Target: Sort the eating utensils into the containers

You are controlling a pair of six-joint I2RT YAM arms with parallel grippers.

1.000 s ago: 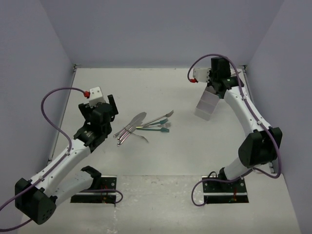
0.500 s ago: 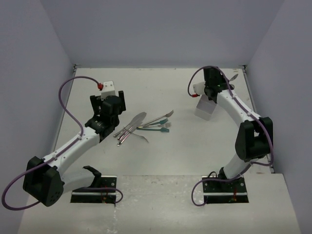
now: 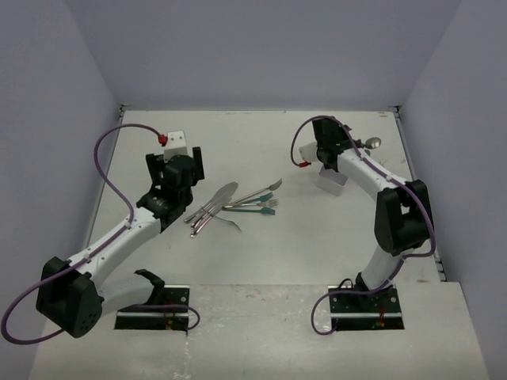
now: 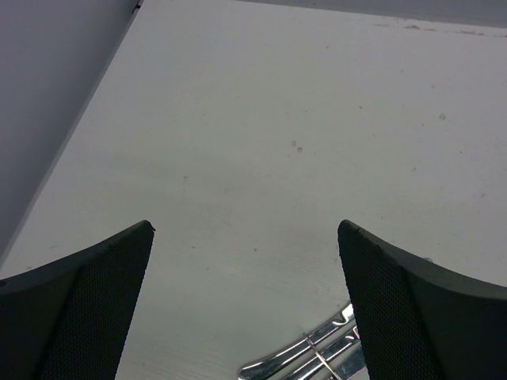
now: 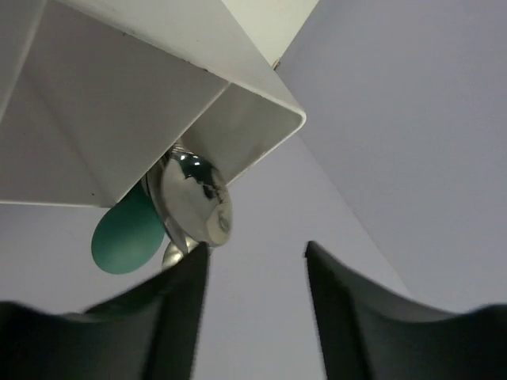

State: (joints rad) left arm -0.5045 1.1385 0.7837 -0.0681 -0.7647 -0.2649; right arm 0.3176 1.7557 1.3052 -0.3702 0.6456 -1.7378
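Silver metal mostly, with a few teal pieces: eating utensils [image 3: 231,205] heaped at mid-counter, handles angled toward the near left corner, fork heads toward the right edge. Just left of the heap, left gripper [image 4: 244,227] over bare counter [image 3: 261,142], fingers spread wide, nothing between them. At the bottom of its wrist view, a few silver handle ends [image 4: 317,358]. Toward the far right corner, containers [image 3: 333,179]: one white translucent box. Poking out of its open end, a silver spoon [image 5: 196,199] and a teal spoon [image 5: 127,239]. Right beside the box, right gripper [image 5: 256,247], fingers parted, only wall visible between them; possibly touching the box, hard to tell from these views.
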